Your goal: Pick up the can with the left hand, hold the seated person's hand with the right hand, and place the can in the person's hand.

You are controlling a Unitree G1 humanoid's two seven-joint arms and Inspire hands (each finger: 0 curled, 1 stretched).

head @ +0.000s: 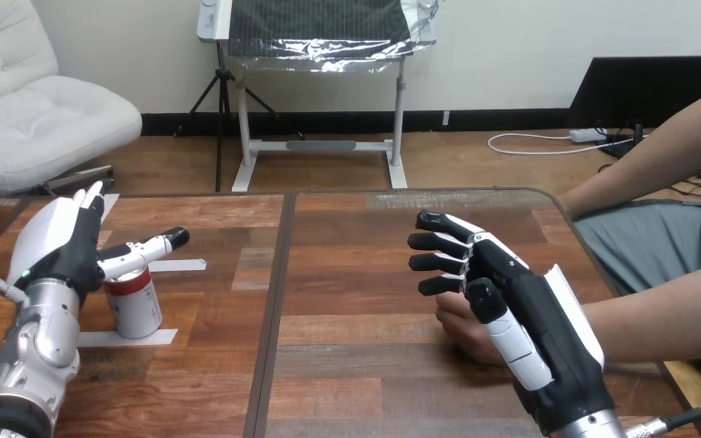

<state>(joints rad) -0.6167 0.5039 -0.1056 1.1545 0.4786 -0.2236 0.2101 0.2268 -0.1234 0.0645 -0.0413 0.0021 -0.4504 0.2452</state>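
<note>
Wooden table (356, 265) carries the red-and-white can (135, 303), upright at left; the left hand (62, 245) is open beside it, thumb above its top; the right hand (525, 315), fingers bent, lies over the person's hand (458, 324)

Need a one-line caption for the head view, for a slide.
Left hand open beside the upright can, thumb across its top; right hand over the person's hand on the table.

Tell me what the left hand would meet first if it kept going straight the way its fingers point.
Probably nothing: the left hand points its fingers away toward the table's far edge, with only tabletop ahead. The can stands beside it under the thumb, out of that line, though depth is unclear.
</note>
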